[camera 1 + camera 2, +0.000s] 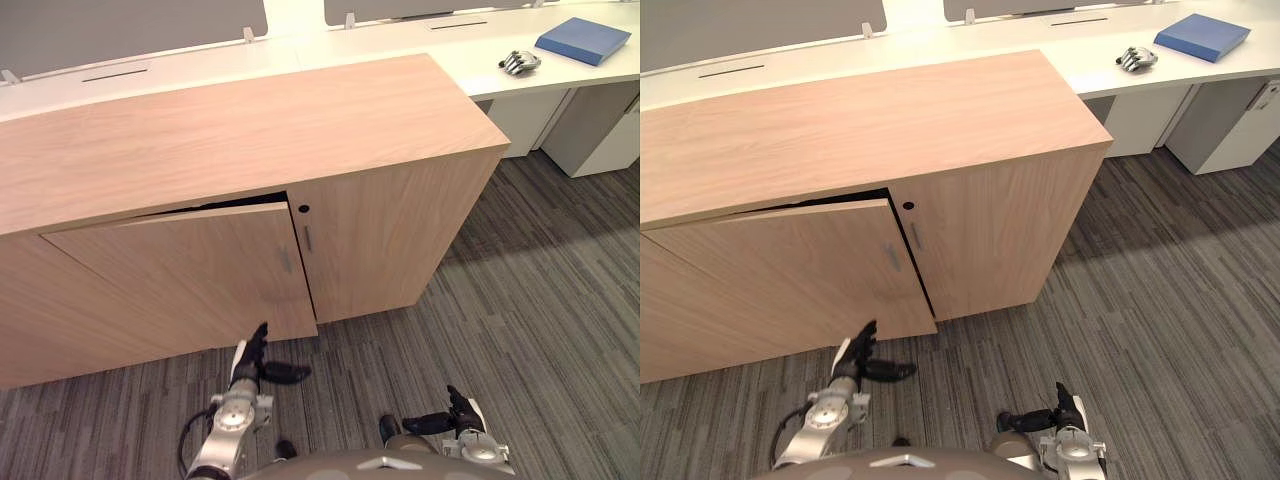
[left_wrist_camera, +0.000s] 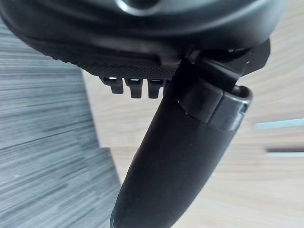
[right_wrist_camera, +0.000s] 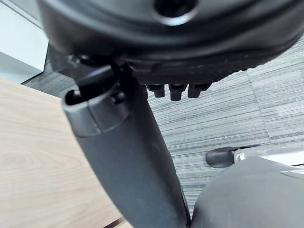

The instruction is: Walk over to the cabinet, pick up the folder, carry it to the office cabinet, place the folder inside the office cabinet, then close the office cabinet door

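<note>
The blue folder (image 1: 583, 40) is lying flat on the white desk (image 1: 400, 40) behind the wooden cabinet (image 1: 250, 130), well apart from both hands, with a small grey object (image 1: 520, 63) sitting near it. The cabinet's left door (image 1: 180, 280) is standing slightly ajar. The left hand (image 1: 250, 362) is reaching up to that door's lower edge, fingers straight and thumb spread, gripping nothing; contact is unclear. The right hand (image 1: 445, 420) is hanging low over the grey carpet (image 1: 560, 300), fingers relaxed and empty
</note>
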Motion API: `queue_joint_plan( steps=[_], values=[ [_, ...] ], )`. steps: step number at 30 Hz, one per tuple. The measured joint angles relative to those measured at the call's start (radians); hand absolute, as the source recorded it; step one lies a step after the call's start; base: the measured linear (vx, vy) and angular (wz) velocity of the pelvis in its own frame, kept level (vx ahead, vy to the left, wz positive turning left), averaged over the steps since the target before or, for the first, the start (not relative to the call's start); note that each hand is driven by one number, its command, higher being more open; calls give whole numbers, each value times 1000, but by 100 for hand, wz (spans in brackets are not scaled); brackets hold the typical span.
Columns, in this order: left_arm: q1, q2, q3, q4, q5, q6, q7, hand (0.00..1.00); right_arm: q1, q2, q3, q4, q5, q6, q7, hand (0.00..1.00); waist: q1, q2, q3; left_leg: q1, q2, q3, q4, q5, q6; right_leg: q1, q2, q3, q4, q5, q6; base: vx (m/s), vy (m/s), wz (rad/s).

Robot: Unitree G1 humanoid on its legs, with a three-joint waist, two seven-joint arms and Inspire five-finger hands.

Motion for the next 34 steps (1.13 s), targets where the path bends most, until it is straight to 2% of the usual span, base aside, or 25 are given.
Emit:
queue_joint_plan(
  steps=[3, 5, 9, 14, 17, 28, 34],
  values=[
    [7, -2, 50, 106, 31, 3, -10, 100, -6, 4, -12, 24, 7, 0, 1, 100, 13, -9, -6, 2, 2, 5, 0, -1, -1, 1, 6, 13, -11, 7, 0, 69, -10, -15],
    [7, -3, 103, 192, 46, 9, -9, 100, -21, 9, -28, 56, 31, 0, 1, 100, 17, -12, -7, 12, 3, 4, 1, 0, 9, 5, 9, 14, -11, 9, 2, 69, -12, -15],
    [11, -2, 137, 263, 68, 19, -7, 100, -27, 7, -30, 66, 31, 0, 1, 100, 33, -12, -8, 19, 2, 3, 1, -4, 15, 7, 9, 4, 1, 9, 3, 16, -2, -5],
    [4, -19, 161, 293, 68, 19, -10, 100, -30, 3, -34, 84, 32, 0, 5, 100, 56, -13, -9, 26, -4, -6, 7, -2, 18, 7, 0, -20, 20, 3, -2, -70, 4, 4],
    [-3, -28, 178, 316, 67, 19, -10, 100, -28, 8, -70, 96, 36, 0, 5, 100, 56, -8, -12, 31, -11, -25, 0, 1, 12, 8, -7, -34, 34, -10, -6, -105, 17, 12],
    [-27, -33, 220, 360, 66, 32, -17, 100, -38, 21, -150, 184, 74, 25, 4, 100, 63, -21, -21, 18, -16, -77, -5, 2, 13, 32, -14, -85, 18, -13, 0, 3, 0, 12],
    [-51, -36, 248, 381, 65, 40, -17, 100, -78, 32, -149, 199, 77, 26, 5, 100, 66, -37, -14, 21, -14, -86, 0, 3, 20, 47, -12, -97, 5, -15, 1, 51, -7, 4]
  ],
)
